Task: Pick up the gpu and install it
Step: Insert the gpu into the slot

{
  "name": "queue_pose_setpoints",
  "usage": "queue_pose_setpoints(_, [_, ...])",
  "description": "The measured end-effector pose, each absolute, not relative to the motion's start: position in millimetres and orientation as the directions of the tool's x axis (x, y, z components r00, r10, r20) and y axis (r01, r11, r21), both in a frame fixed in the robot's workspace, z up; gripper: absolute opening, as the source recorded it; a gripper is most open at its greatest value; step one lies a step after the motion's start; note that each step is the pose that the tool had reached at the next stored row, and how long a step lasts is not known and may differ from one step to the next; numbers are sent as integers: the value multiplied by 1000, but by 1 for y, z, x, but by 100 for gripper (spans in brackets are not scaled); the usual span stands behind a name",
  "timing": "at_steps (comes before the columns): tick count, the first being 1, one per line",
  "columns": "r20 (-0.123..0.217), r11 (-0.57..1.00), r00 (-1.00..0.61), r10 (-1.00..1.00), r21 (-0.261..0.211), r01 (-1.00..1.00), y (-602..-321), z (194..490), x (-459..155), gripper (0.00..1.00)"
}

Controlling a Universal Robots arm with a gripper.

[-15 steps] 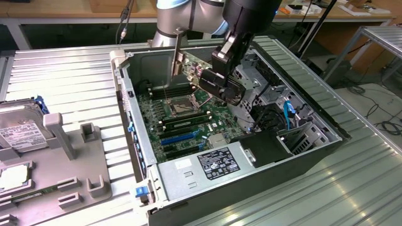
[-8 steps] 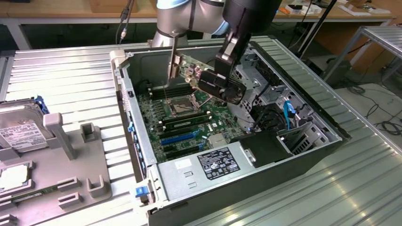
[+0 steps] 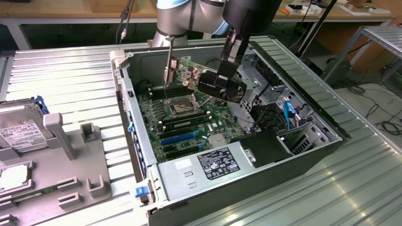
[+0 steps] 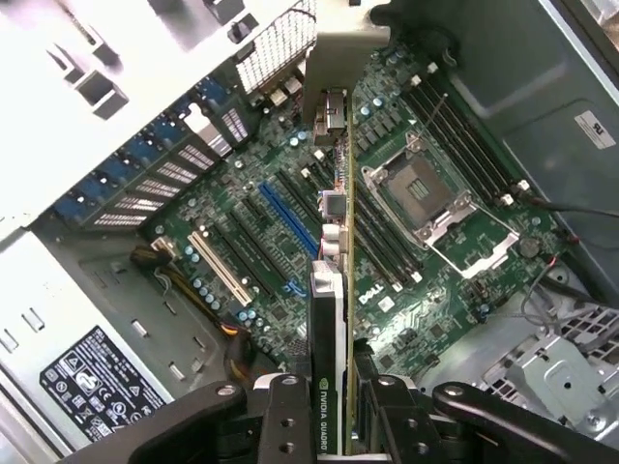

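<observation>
Green gpu (image 3: 208, 78) edge-down, lengthwise parallel to the motherboard (image 3: 183, 123)

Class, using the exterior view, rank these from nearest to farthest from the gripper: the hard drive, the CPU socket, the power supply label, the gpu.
1. gpu: clamped in the gripper's jaws.
2. CPU socket: inside the case, beneath the card.
3. power supply label: at the case's end nearest the camera.
4. hard drive: outside the case, at the exterior view's left.
</observation>
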State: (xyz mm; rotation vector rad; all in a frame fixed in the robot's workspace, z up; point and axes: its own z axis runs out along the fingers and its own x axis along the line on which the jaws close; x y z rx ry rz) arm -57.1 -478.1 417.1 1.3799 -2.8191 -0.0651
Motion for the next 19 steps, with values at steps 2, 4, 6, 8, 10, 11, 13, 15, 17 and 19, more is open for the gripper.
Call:
queue_pose_setpoints(2, [-16, 581, -582, -813, 38, -813, -478, 417, -57, 27])
queue_pose_setpoints(4, [-16, 551, -552, -834, 38, -834, -478, 417, -57, 27])
queue_pose_setpoints(6, [-16, 526, -527, -850, 38, -850, -478, 417, -57, 27])
queue_pose_setpoints(8, [-16, 474, -475, -880, 38, -879, -478, 417, -57, 27])
queue_pose_setpoints(10, [-16, 447, -448, -894, 38, -893, -478, 417, -57, 27])
queue_pose_setpoints(11, [-16, 434, -435, -900, 38, -900, -478, 417, -57, 27])
queue_pose_setpoints(13, [-16, 397, -398, -917, 38, -917, -478, 417, -57, 27])
queue_pose_setpoints(15, [-16, 359, -360, -933, 38, -933, -478, 417, -57, 27])
queue_pose_setpoints(17, [-16, 321, -322, -947, 38, -946, -478, 417, -57, 27])
queue_pose_setpoints(19, [-16, 284, -285, -958, 38, -958, -478, 417, -57, 27])
